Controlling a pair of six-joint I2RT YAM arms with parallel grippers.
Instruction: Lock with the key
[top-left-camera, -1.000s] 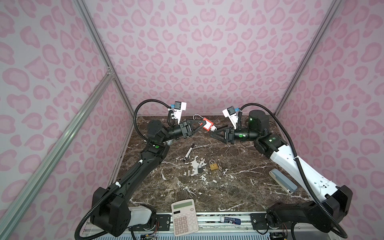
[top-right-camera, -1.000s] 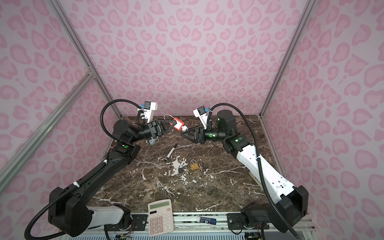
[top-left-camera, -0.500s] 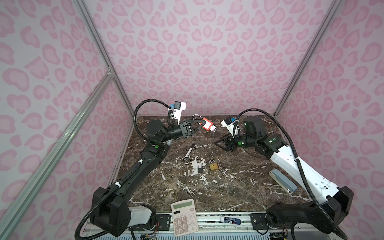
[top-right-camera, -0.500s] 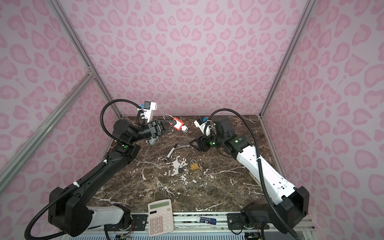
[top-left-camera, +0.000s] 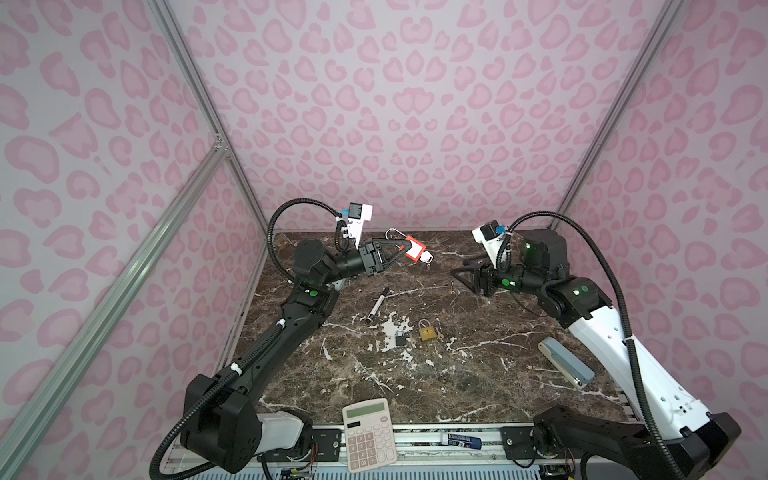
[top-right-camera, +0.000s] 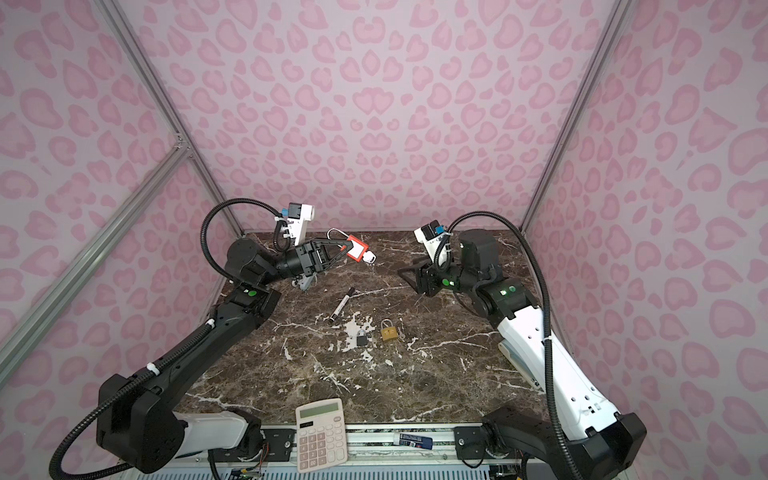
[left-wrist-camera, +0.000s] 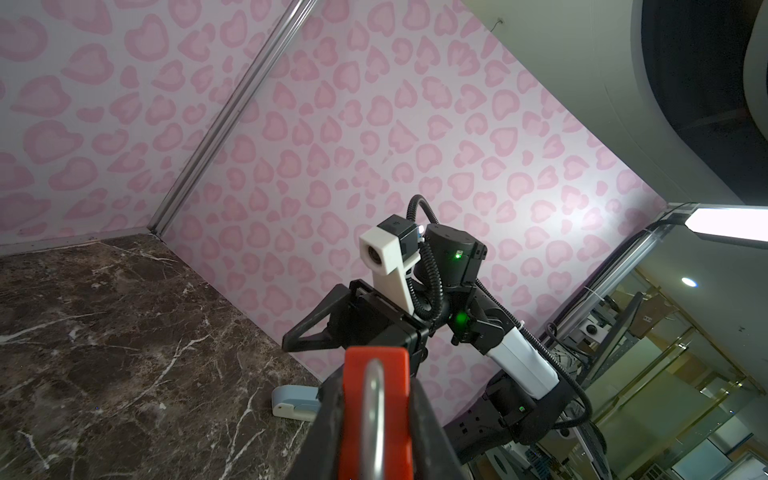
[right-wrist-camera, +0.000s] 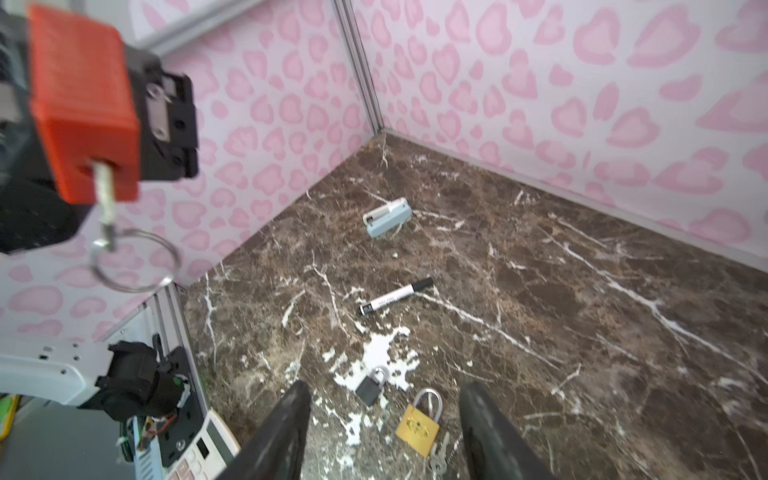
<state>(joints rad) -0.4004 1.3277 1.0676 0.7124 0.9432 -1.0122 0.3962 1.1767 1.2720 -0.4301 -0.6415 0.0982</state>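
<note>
While the left gripper (top-left-camera: 400, 252) is closed on the red padlock (right-wrist-camera: 81, 104) and clamps its body between both fingers (left-wrist-camera: 428, 428) in the air, the right gripper (top-left-camera: 459, 269) stands open and empty, well apart from the lock. The key (right-wrist-camera: 106, 195) sits in the keyhole, on the end of the body that sticks out beyond the left fingertips. A key ring (right-wrist-camera: 135, 259) hangs loose from it.

I judge the step in hand to be taking the key and turning it. The right fingers (right-wrist-camera: 286, 432) should come in along the line of the key and close flat on its head, not on the ring, which would only swing away. The turn should go around the key's own axis, so that the thin blade does not bend, while the left fingers keep firm against the twist. Whether the shackle (left-wrist-camera: 372, 415) is fully pushed in, I cannot tell.

The lock body is a boxy block, probably plastic, with fine ribs on its side that should help the grip. Key, ring and the round shackle are smooth bright metal and probably slippery.
</note>
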